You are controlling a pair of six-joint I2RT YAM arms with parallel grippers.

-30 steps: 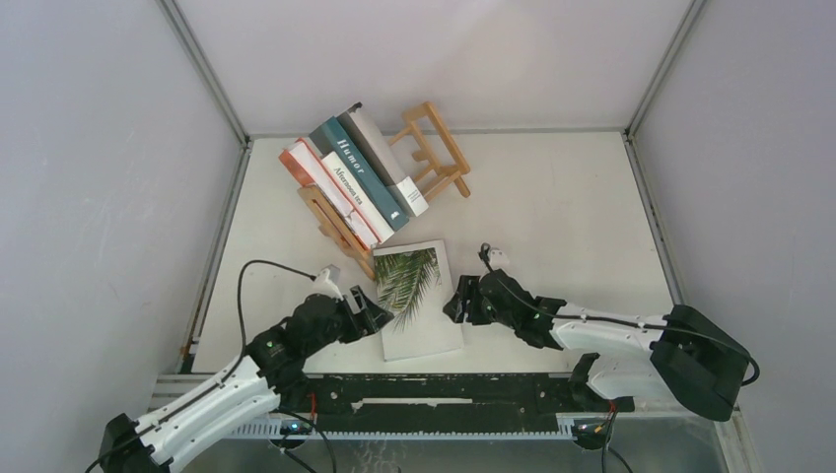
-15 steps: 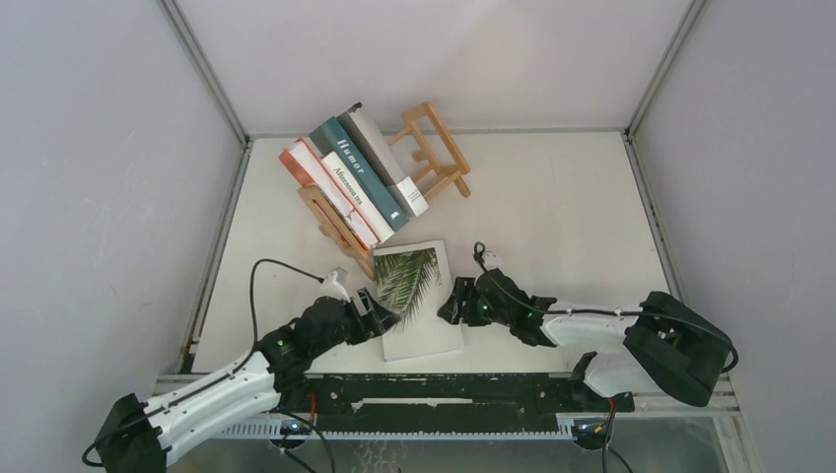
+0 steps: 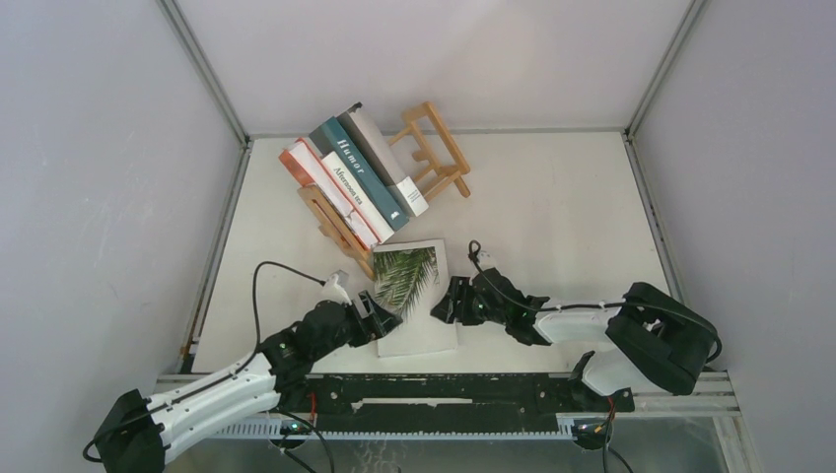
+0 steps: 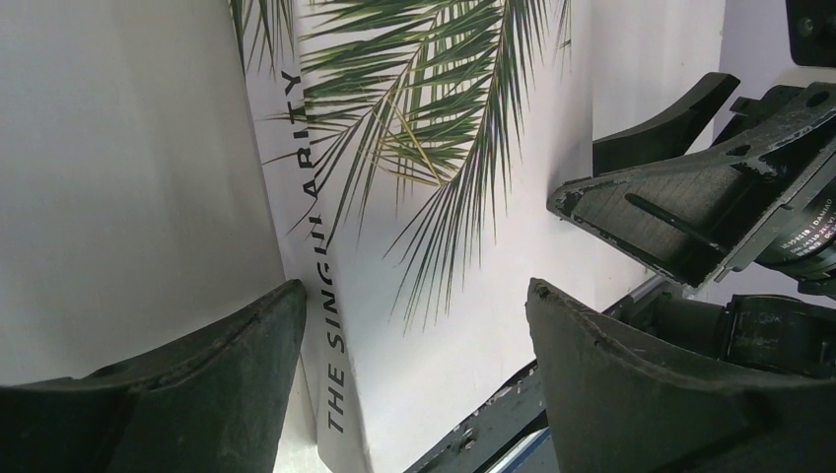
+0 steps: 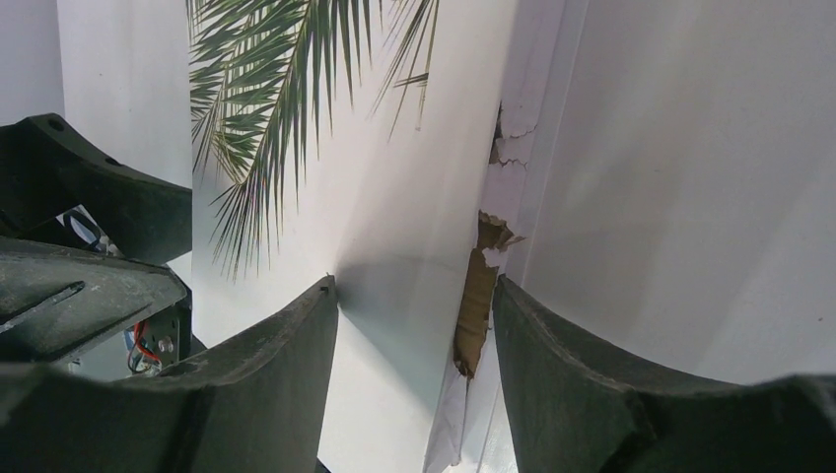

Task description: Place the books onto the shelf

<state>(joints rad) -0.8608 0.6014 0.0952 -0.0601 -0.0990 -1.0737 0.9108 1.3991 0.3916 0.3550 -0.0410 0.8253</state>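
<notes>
White tabletop [image 3: 552, 217], palm-leaf book [image 3: 412, 288] betw. left claw [image 3: 383, 317] & right claw [image 3: 445, 301], both apart

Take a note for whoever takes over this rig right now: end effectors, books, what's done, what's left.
Left end effector: open, astride the spine edge of the palm-leaf book.
Right end effector: open, astride its opposite, torn edge.
The book lies flat on the table, near the arms.
Done: four books stand leaning in the shelf.
Left: lift the palm-leaf book and shelve it.
</notes>
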